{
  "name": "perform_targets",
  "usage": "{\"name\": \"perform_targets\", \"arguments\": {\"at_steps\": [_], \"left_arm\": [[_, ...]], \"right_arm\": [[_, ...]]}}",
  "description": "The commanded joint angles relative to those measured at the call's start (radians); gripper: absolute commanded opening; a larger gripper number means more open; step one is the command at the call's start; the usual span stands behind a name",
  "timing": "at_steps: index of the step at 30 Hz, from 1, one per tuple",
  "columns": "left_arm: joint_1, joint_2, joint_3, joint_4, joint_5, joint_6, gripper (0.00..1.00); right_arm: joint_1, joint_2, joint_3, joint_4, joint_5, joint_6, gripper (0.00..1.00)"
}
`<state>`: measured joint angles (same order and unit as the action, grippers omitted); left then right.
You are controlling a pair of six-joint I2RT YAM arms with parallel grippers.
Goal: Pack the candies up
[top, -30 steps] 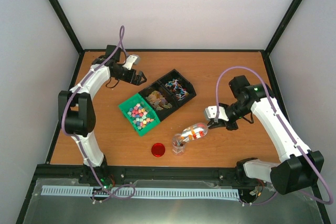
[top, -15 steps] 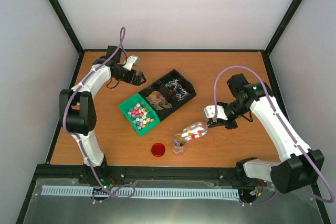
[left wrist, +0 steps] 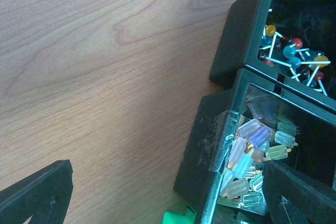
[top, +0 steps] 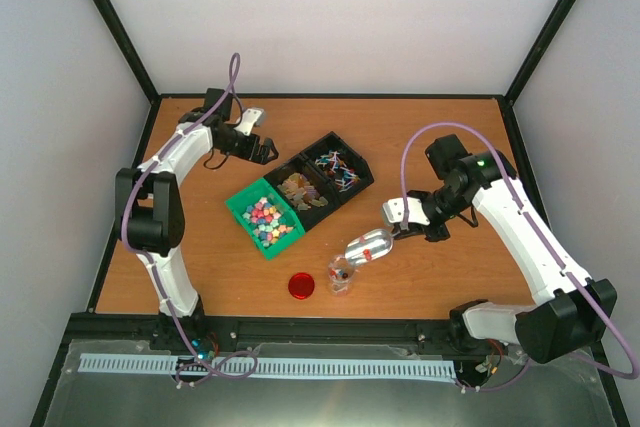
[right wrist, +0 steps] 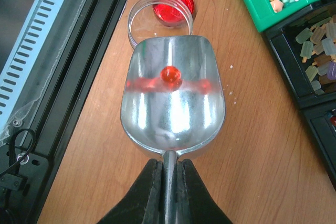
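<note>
Clamps the metal scoop (right wrist: 170,114) by its handle between the right fingers (right wrist: 137,195), pinched narrow. Cradles one red candy (right wrist: 170,75) just ahead of the fingertips, at the clear cup (right wrist: 147,19). Holds the left fingers (left wrist: 37,195) wide, gripping nothing; finds more candies (left wrist: 251,142) in black bins (left wrist: 231,51) just ahead.

Top: above and behind me, looking down on the whole table (top: 420,137).
Left wrist: behind my left gripper (left wrist: 168,195), close over the black bins (left wrist: 210,145).
Right wrist: behind my right gripper (right wrist: 168,163), close along the scoop (right wrist: 170,98) toward the jar (right wrist: 131,24).
Shared: black bins in all three; scoop and jar in top too.
</note>
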<state>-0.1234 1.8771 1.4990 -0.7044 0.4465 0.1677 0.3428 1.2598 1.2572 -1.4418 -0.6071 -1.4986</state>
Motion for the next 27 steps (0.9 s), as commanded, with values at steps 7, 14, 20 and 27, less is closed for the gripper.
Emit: {"name": "perform_targets", "arguments": {"at_steps": [7,14,20,27], "left_arm": [[0.002,0.038,0.053,-0.059,0.001,0.059,0.96],[-0.007,0.084,0.097,-0.154,0.014,0.187,0.91],[-0.024,0.072,0.103,-0.22,-0.028,0.337,0.91],[-0.022,-0.078,-0.024,-0.274,-0.038,0.637,0.86]], "right_arm": [[0.037,0.008,0.05,-0.023,0.031,0.018,0.03],[0.042,-0.002,0.057,-0.02,0.024,0.042,0.03],[0.044,-0.007,0.058,0.015,0.025,0.079,0.03],[0.044,-0.019,0.052,0.066,0.021,0.161,0.03]]}}
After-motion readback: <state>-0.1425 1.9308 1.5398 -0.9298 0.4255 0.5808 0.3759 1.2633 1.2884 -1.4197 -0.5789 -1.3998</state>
